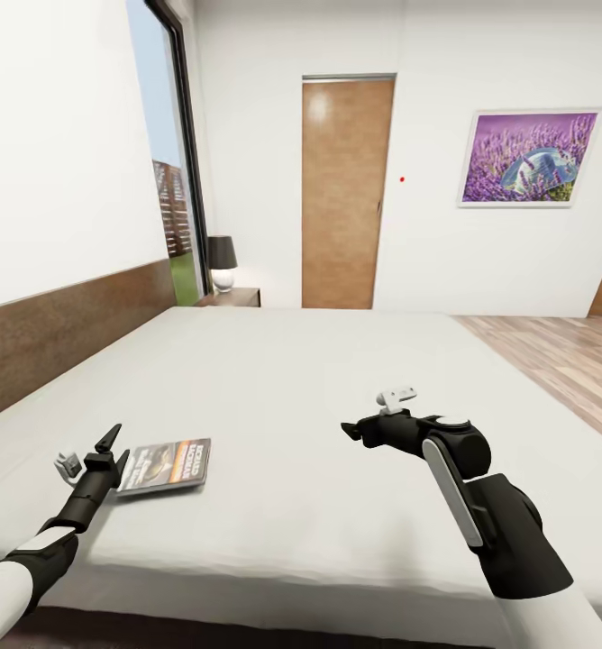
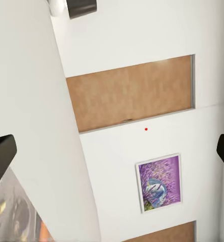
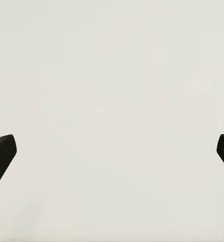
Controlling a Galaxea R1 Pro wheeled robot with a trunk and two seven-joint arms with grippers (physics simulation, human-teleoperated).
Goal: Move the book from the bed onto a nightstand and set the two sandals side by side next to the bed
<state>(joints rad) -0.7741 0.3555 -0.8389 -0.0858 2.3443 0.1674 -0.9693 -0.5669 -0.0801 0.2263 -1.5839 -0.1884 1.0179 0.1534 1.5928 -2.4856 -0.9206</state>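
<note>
Lying flat on the bed [image 1: 319, 397], near left: book [image 1: 164, 465]. Your left pincer [image 1: 110, 451], spread open, sits just beside it; right pincer [image 1: 351, 431] open, empty. Risk: fingers skidding the thin paperback instead of lifting.

Left gripper [image 1: 105, 451] low, fingers spread, pointing forward-up. Right gripper [image 1: 351, 431] extended level, wrist bent left; looks open too, fingertips at the wrist view's edges.

White walls [image 1: 58, 135], wood door [image 1: 342, 194], lavender pic [image 1: 528, 159]; plank floor [image 1: 562, 356], tall window [image 1: 170, 153]
</note>
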